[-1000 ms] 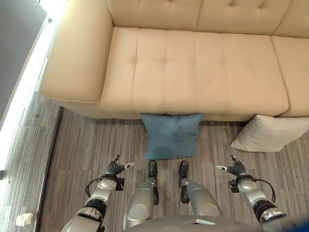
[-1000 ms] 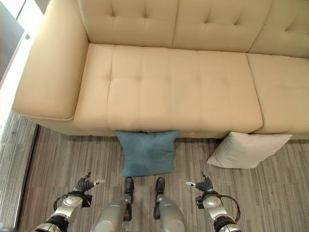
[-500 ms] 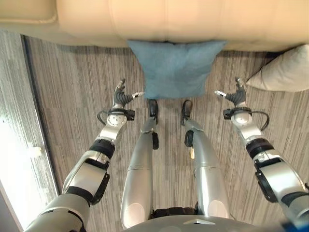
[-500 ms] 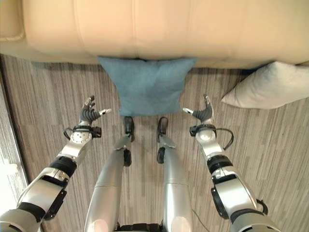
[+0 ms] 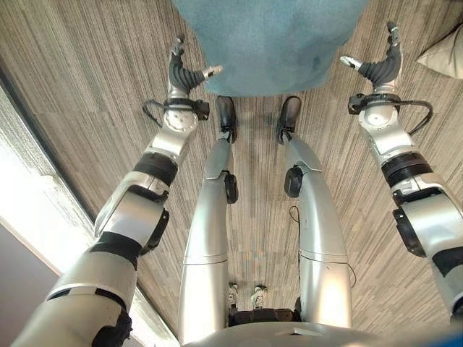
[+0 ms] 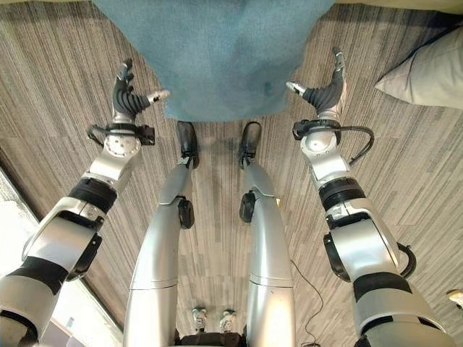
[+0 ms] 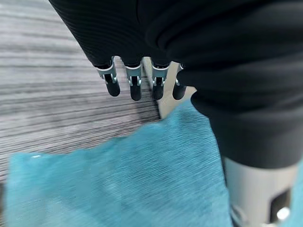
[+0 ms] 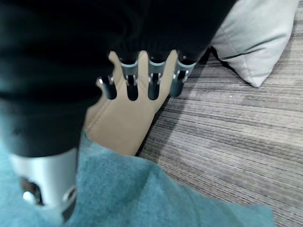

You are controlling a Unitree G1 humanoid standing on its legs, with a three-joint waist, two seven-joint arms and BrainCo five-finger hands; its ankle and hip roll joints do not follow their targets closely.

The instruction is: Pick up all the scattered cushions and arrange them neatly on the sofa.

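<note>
A blue cushion [image 6: 210, 54] lies on striped grey carpet [image 6: 58, 137] between the open left hand [image 6: 126, 97] and open right hand [image 6: 324, 90], a beige cushion [image 6: 427, 72] nearby.

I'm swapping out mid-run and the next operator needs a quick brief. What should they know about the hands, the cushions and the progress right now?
Left hand: open, fingers spread, beside the blue cushion's left edge, not gripping.
Right hand: open, beside the cushion's right edge, not gripping.
Blue cushion: on the floor directly in front of the robot, between both hands.
Beige cushion: on the floor to the robot's right.
Sofa: its base shows just beyond the blue cushion.
Done: nothing placed yet.
Left: close both hands on the blue cushion, lift it onto the sofa, then fetch the beige one.
</note>
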